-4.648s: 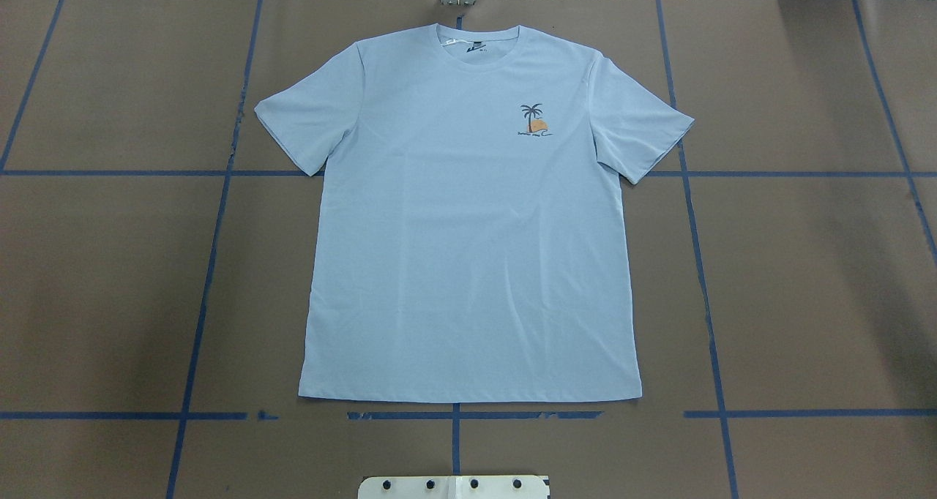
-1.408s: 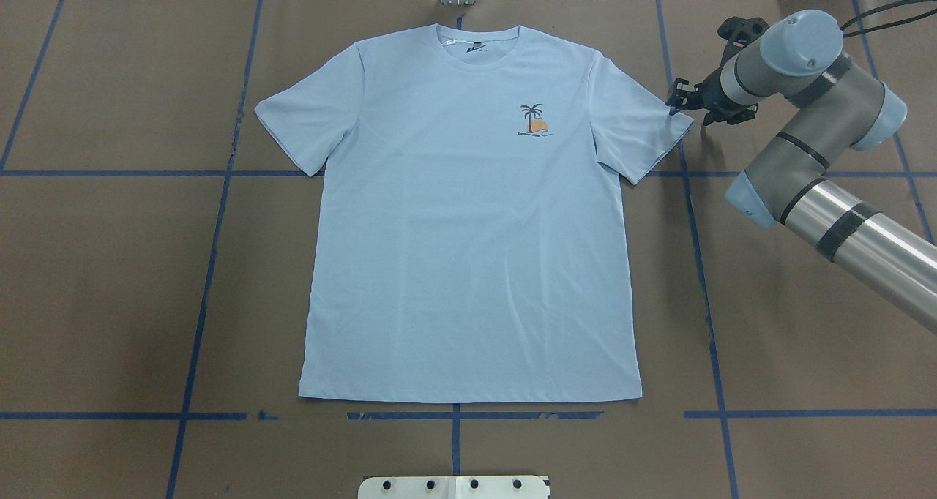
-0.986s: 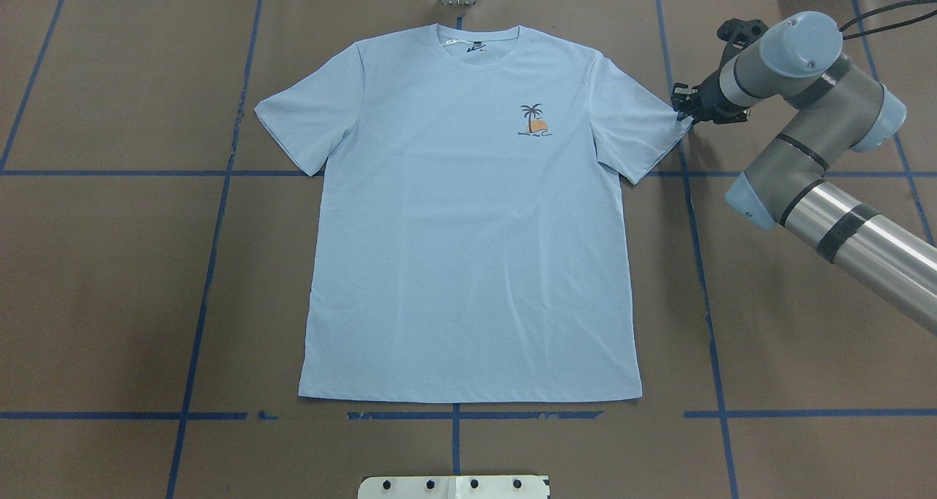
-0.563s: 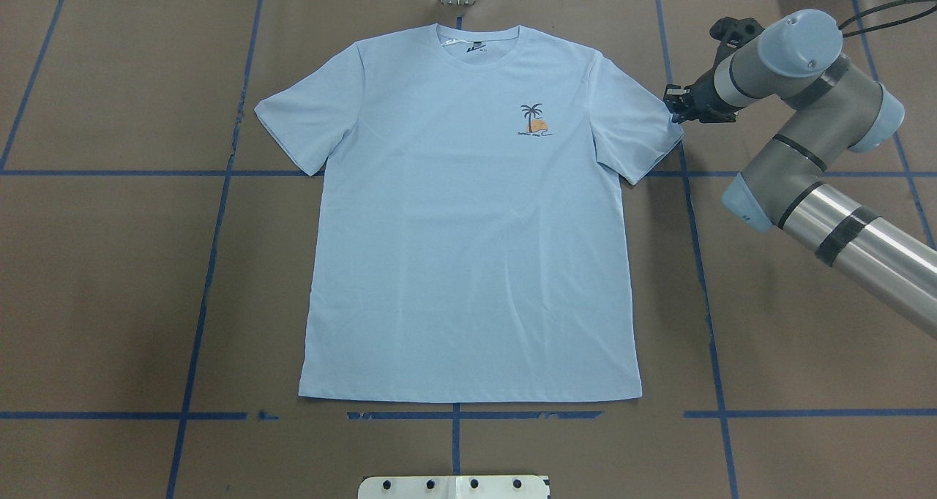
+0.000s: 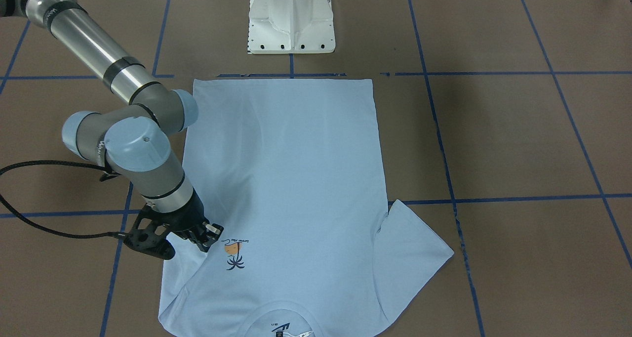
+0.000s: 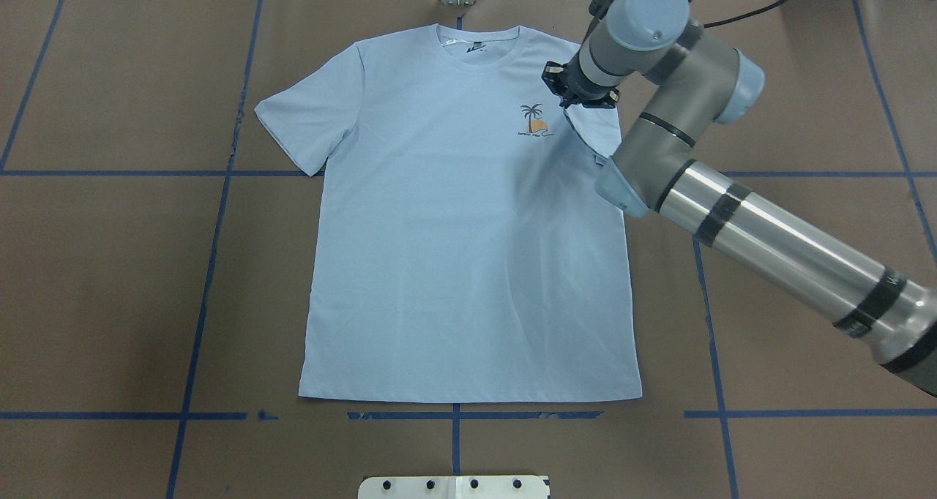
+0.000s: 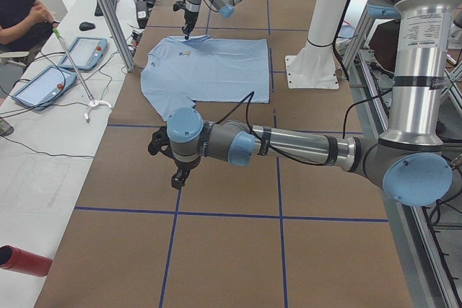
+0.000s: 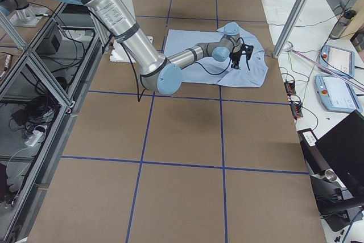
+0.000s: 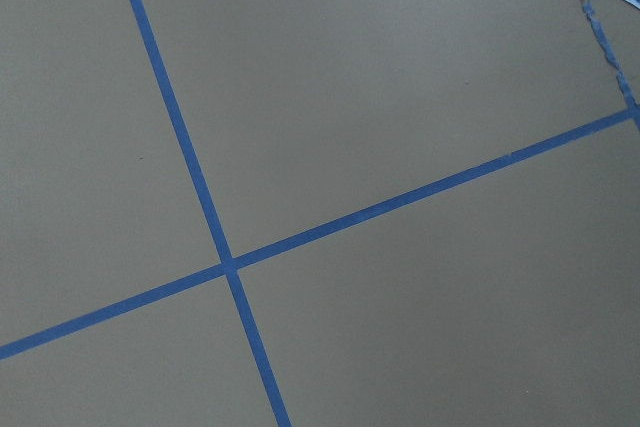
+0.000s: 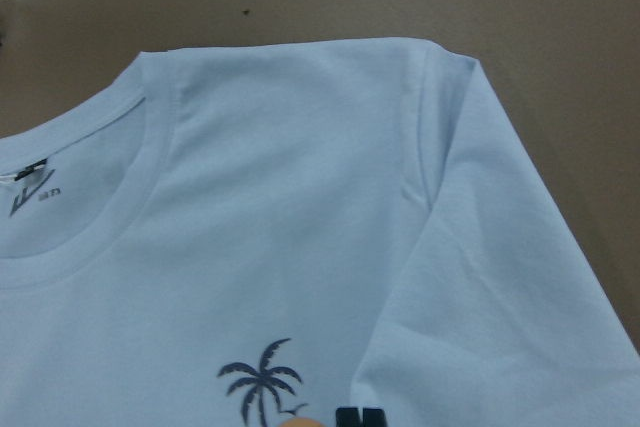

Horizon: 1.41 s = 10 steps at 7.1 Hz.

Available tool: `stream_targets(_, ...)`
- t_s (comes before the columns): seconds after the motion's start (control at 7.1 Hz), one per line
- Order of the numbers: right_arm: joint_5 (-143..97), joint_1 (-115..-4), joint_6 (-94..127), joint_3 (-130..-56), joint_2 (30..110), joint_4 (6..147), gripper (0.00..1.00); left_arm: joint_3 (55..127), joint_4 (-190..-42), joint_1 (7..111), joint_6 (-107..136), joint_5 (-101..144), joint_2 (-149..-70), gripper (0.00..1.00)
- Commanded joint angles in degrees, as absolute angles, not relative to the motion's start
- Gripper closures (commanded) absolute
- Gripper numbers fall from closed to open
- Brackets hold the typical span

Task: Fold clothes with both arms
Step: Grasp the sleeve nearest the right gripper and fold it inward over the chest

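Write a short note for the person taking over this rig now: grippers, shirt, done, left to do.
Right gripper: shut on the right sleeve of the shirt, beside the palm print.
Left gripper: over bare table, apart from the shirt; open or shut, cannot tell.
Shirt: flat, face up, hem toward the robot.
Done: right sleeve drawn over the chest, not yet released.
Left: release, fold left sleeve, then the body.

Flat light blue T-shirt [image 6: 468,250]; right gripper [image 6: 568,101] holds its sleeve [image 6: 583,134] folded inward.
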<state>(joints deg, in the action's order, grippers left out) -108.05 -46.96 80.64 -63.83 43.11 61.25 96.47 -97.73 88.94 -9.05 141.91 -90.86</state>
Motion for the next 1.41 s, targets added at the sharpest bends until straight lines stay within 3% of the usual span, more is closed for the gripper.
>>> stream_targets(0.0,-105.05,-46.15,80.86,-56.70,36.83,61.70,1.00,97.12,-97.65,88.95,-8.97,141.94,-90.79,0.00)
stream_targets(0.14,-104.33,-45.27,80.86,-56.69,36.39,61.70,1.00,97.12,-97.65,88.95,-9.05,141.94,-90.88,0.00)
stream_targets(0.28,-102.06,-42.91,80.42,-57.12,36.39,61.00,0.01,97.12,-97.91,88.60,-6.62,142.20,-91.31,0.00)
stream_targets(0.42,-100.82,-41.06,80.51,-58.35,36.65,60.30,0.00,96.51,-103.48,85.81,2.81,142.21,-92.62,0.00)
stream_targets(0.7,-100.98,-39.91,81.30,-69.46,42.07,60.64,0.00,92.66,-119.73,76.68,25.73,141.59,-96.91,0.00)
stream_targets(0.99,-101.34,-37.98,81.47,-80.19,49.44,60.56,0.00,85.82,-120.76,66.68,36.96,137.75,-109.27,0.01)
stream_targets(1.27,-100.99,-36.83,83.31,-88.73,55.43,60.65,0.00,73.78,-123.64,58.32,49.42,124.19,-120.99,0.01)
